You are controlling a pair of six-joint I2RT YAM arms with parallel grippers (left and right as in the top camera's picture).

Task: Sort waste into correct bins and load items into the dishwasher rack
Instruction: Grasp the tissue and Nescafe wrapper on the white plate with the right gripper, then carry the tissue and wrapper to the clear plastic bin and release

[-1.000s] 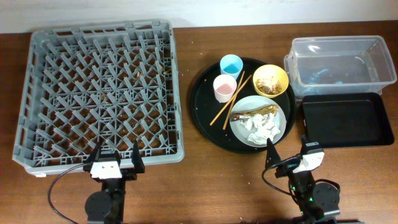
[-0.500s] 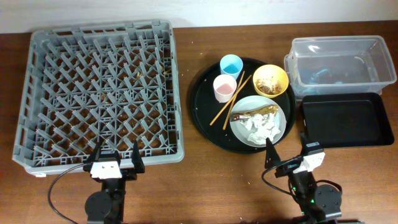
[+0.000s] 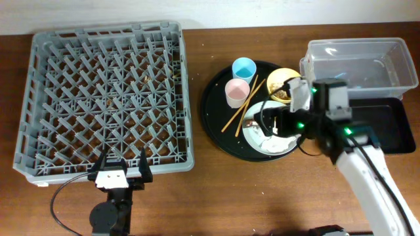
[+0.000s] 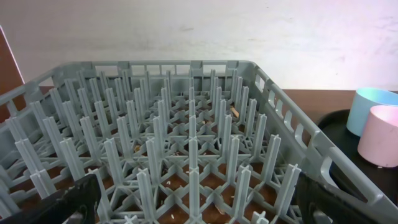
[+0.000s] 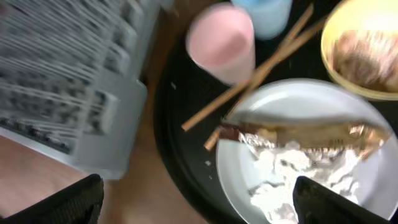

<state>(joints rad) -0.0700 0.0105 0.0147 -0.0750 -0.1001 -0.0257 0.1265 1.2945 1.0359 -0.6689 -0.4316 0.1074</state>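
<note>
Right gripper (image 5: 196, 186) hovers over plate (image 5: 311, 99), jaws apart. Wrapper (image 5: 292, 134) lies just ahead, long axis running finger to finger.

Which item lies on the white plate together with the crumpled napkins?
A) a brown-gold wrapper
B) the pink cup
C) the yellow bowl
A: in the right wrist view, the brown-gold wrapper stretches across the white plate just above the crumpled napkins, while the cup and bowl stand off the plate.
</note>
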